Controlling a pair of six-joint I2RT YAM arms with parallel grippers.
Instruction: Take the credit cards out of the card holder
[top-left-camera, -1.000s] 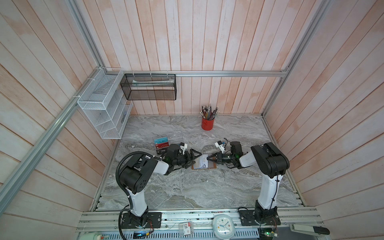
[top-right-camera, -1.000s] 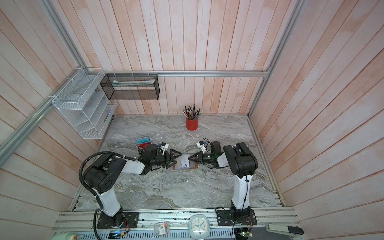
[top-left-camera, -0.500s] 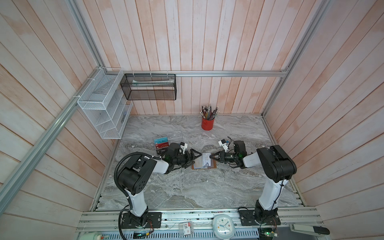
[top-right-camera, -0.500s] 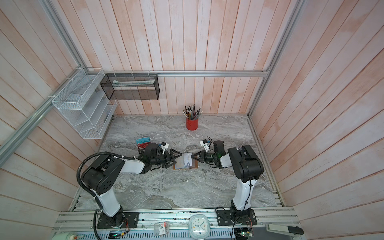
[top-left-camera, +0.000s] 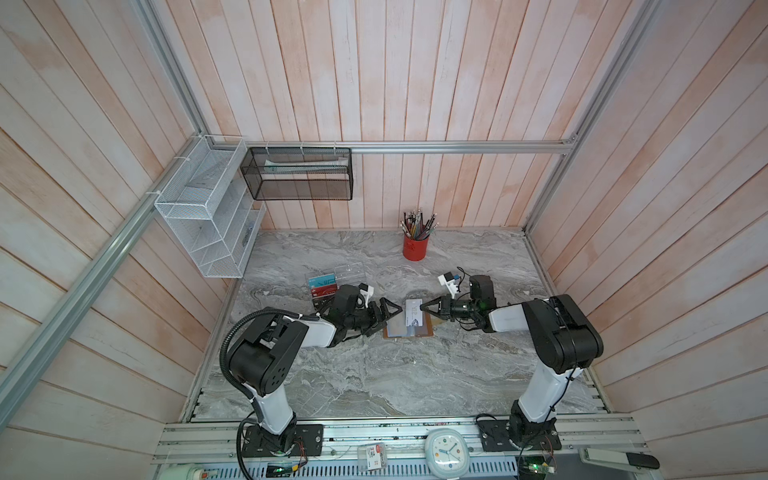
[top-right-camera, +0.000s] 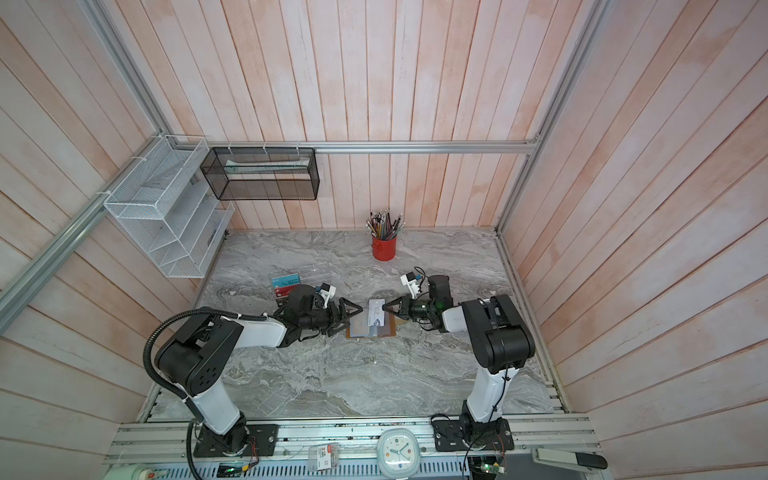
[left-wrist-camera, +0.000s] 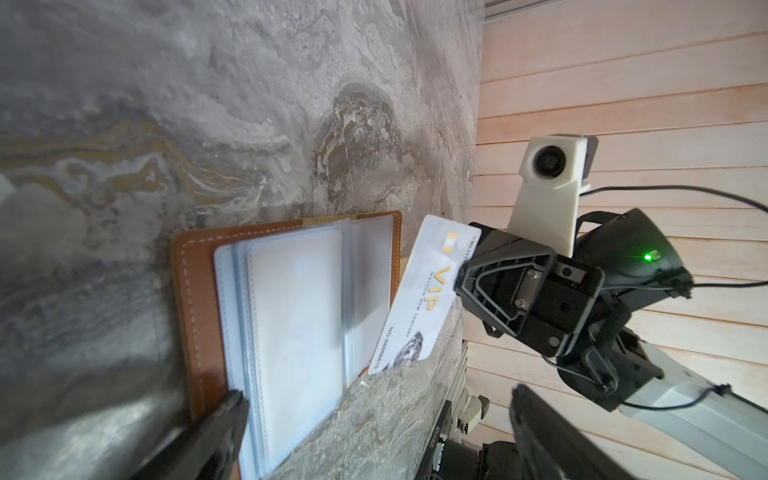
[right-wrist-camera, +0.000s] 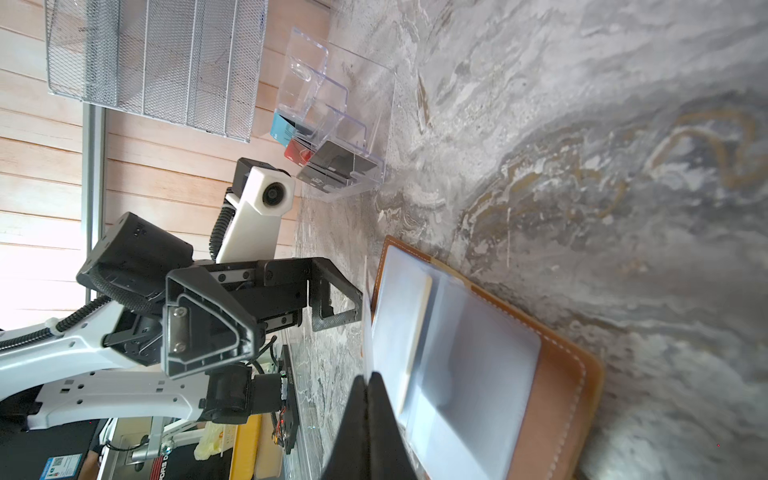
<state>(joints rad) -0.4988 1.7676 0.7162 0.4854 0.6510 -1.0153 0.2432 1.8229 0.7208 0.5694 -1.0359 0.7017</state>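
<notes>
Walls (top-left-camera: 415, 83): pink-white planks | table (top-left-camera: 374, 374): grey marble | card holder (top-left-camera: 397, 331): open

The whitish-silver card (left-wrist-camera: 415, 299) (gold "VIP" print) hangs tilted in the right gripper (left-wrist-camera: 458, 279), pinched tight, just over the open tan card holder (left-wrist-camera: 195, 299).

You see the right claw (top-left-camera: 423, 308) pinched shut on the edge of a whitish card (top-left-camera: 414, 318). Just below this claw, the open card holder (top-left-camera: 409, 332) lies on the desk (top-left-camera: 374, 374), and the card overlaps it. The left claw (top-left-camera: 393, 319) stands wide open just beside the holder, facing the right claw. Beyond the left claw, toward the back wall, is a clear rack (top-left-camera: 338, 276). Well beyond the right claw is a red pencil cup (top-left-camera: 414, 249).
</notes>
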